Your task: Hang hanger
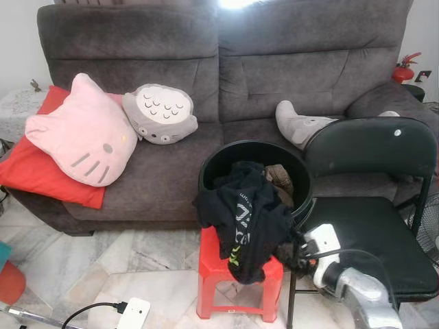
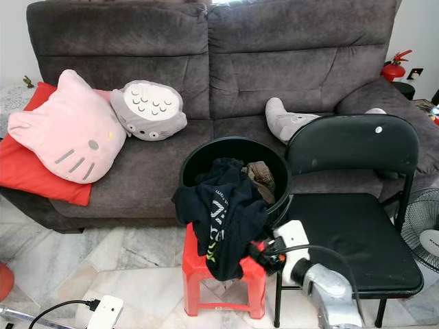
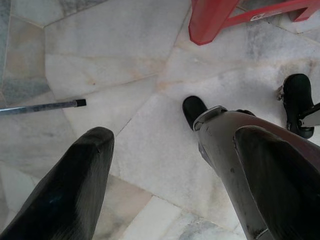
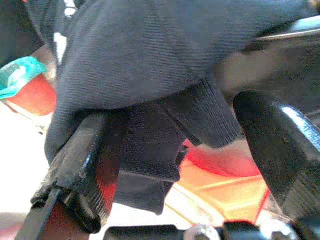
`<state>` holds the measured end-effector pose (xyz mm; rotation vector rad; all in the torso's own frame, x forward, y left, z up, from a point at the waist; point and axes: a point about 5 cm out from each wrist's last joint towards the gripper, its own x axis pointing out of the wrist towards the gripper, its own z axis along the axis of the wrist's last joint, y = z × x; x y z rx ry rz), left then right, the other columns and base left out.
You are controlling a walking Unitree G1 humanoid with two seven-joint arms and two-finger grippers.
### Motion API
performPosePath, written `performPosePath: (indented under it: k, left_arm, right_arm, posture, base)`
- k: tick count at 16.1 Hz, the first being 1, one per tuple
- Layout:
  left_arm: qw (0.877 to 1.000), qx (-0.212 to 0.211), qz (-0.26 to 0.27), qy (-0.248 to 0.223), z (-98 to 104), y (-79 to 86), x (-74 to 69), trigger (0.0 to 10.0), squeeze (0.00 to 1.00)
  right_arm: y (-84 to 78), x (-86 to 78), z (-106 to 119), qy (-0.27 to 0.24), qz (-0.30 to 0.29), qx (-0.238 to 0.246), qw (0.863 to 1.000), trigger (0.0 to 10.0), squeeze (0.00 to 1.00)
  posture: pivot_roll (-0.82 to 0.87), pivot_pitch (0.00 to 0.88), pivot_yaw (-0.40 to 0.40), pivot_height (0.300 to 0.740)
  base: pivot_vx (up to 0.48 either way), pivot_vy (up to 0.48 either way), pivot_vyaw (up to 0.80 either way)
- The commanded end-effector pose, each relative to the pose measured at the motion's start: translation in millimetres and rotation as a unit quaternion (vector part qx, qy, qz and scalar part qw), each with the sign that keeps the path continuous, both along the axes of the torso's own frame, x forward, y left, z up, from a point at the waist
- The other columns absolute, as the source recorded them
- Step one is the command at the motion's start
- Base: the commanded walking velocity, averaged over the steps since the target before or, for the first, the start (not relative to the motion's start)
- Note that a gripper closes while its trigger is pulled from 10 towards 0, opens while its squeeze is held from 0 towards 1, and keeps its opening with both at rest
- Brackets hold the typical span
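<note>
A black garment (image 1: pixel 247 219) with white and green print hangs over the front rim of a black bucket (image 1: pixel 254 145), which stands on a red plastic stool (image 1: pixel 212 264). My right gripper (image 1: pixel 295 253) is at the garment's lower right edge, beside the stool top. In the right wrist view its fingers (image 4: pixel 80 165) stand apart, open, with a fold of the black cloth (image 4: pixel 150 150) hanging between them. My left gripper (image 3: pixel 170 165) hangs open over the marble floor near a stool leg (image 3: pixel 210 20).
A black folding chair (image 1: pixel 370 226) stands right of the stool, against my right arm. Behind is a grey sofa (image 1: pixel 164 48) with a pink cat pillow (image 1: pixel 86 133) and grey owl pillow (image 1: pixel 161 113). A fan (image 2: pixel 422 233) stands far right.
</note>
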<state>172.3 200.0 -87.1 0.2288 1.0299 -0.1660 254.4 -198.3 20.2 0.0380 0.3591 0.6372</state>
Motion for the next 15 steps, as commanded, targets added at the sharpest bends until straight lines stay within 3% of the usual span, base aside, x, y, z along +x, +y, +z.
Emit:
performPosePath:
  k: [1,8,10,15]
  left_arm:
    - [1.000,0.010,-0.005,0.006,0.3,5.4,-0.9,10.0,0.00]
    - [1.000,0.012,-0.011,0.006,0.3,4.9,-0.8,10.0,0.00]
    - [1.000,0.012,-0.013,0.006,0.3,4.8,-0.9,10.0,0.00]
    - [1.000,0.013,-0.015,0.005,0.3,4.6,-0.7,10.0,0.00]
  right_arm:
    - [3.7,1.3,1.3,-0.002,0.004,0.004,1.000,10.0,0.00]
    - [16.7,-1.3,-7.5,0.029,-0.007,0.043,0.999,10.0,0.00]
    - [18.6,-1.1,-14.3,0.049,-0.038,0.040,0.997,10.0,0.00]
    - [26.0,-3.3,-17.5,0.077,-0.054,0.101,0.990,10.0,0.00]
  posture:
    - [-0.04,0.000,0.060,0.740]
    - [-0.03,0.000,0.059,0.740]
    - [-0.04,0.000,0.060,0.740]
    - [-0.04,0.000,0.059,0.740]
  base:
    - [0.000,0.000,0.00]
    - [0.000,0.000,0.00]
    - [0.000,0.000,0.00]
    - [0.000,0.000,0.00]
